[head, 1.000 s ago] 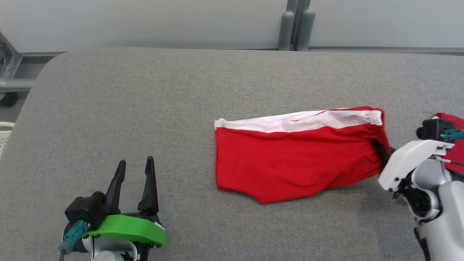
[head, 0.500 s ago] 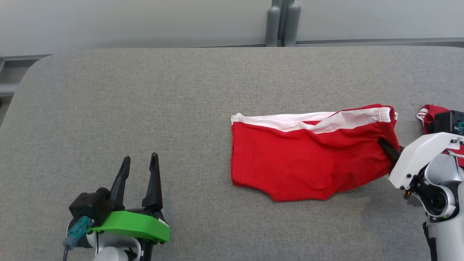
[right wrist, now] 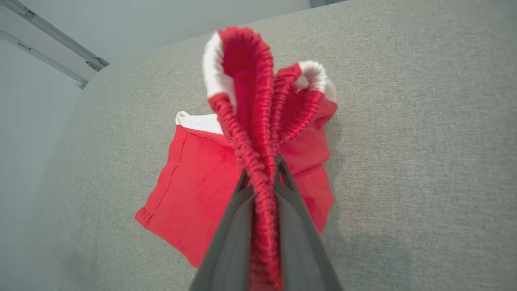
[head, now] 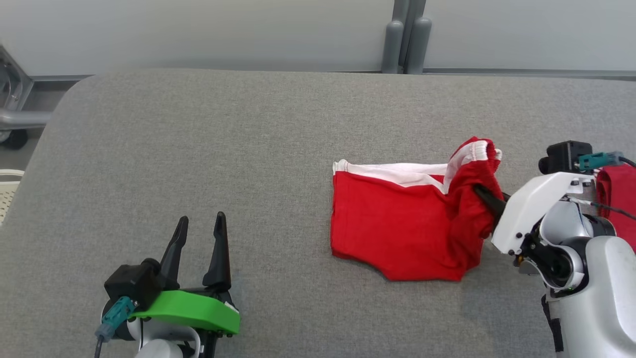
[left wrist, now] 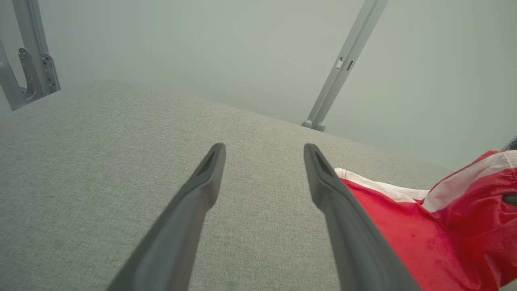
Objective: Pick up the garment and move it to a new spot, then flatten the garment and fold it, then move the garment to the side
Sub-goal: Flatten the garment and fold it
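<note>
One other red cloth (head: 618, 194) at far right | garment (head: 392, 223) right of centre on grey table (head: 198, 149) | right gripper (head: 479, 191) clamps its raised waistband end | left gripper (head: 201, 217) spread, empty, well apart

Open grey tabletop (head: 198, 149) stretches left of and beyond the red garment (head: 392, 223), whose right end stands bunched up, with another red cloth (head: 618, 194) near the right edge.

Red cloth (head: 618, 189) beside the right claw (head: 483, 194) runs off the edge.
</note>
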You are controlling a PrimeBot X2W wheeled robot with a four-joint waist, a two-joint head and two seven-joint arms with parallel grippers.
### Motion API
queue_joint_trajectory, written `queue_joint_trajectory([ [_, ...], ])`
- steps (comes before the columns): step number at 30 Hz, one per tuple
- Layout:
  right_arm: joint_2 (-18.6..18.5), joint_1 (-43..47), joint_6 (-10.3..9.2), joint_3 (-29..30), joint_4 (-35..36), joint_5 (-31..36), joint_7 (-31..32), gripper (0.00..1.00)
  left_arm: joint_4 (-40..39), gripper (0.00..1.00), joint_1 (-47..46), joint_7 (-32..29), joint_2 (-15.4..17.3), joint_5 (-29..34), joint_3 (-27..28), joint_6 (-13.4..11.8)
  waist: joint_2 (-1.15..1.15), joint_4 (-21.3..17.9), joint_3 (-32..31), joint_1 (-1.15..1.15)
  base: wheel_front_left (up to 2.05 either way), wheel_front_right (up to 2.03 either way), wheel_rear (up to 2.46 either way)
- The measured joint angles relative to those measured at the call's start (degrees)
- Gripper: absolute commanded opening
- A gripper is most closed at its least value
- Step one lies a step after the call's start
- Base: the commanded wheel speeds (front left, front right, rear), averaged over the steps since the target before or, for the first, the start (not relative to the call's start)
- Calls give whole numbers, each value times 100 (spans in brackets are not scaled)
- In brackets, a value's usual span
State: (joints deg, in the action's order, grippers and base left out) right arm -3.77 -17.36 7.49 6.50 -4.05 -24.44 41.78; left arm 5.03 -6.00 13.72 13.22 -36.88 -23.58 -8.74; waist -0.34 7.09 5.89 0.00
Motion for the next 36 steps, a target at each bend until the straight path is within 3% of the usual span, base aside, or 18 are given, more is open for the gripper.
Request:
queue_joint_trajectory([
  [8,83,-342,-1,-485,-721,-65,-285,0,-11,100,-24,23,-34,18,-92,25,0,176,-87,0,0,0,0],
  [19,94,-1005,-1,-1146,-2649,-582,-1132,0,48,100,-83,20,-119,53,-267,99,0,572,-152,0,0,0,0],
  [33,93,-1815,-1,-1895,-4433,-991,-1931,0,131,100,-83,31,-183,43,-349,125,0,851,-215,0,0,0,0],
  [35,91,-1909,-1,-2007,-4630,-1114,-2033,33,144,100,-83,32,-187,35,-353,125,0,856,-214,0,0,0,0],
  [36,91,-1953,-1,-2080,-4697,-1171,-2074,57,152,100,-83,33,-188,35,-350,125,0,857,-213,0,0,0,0],
])
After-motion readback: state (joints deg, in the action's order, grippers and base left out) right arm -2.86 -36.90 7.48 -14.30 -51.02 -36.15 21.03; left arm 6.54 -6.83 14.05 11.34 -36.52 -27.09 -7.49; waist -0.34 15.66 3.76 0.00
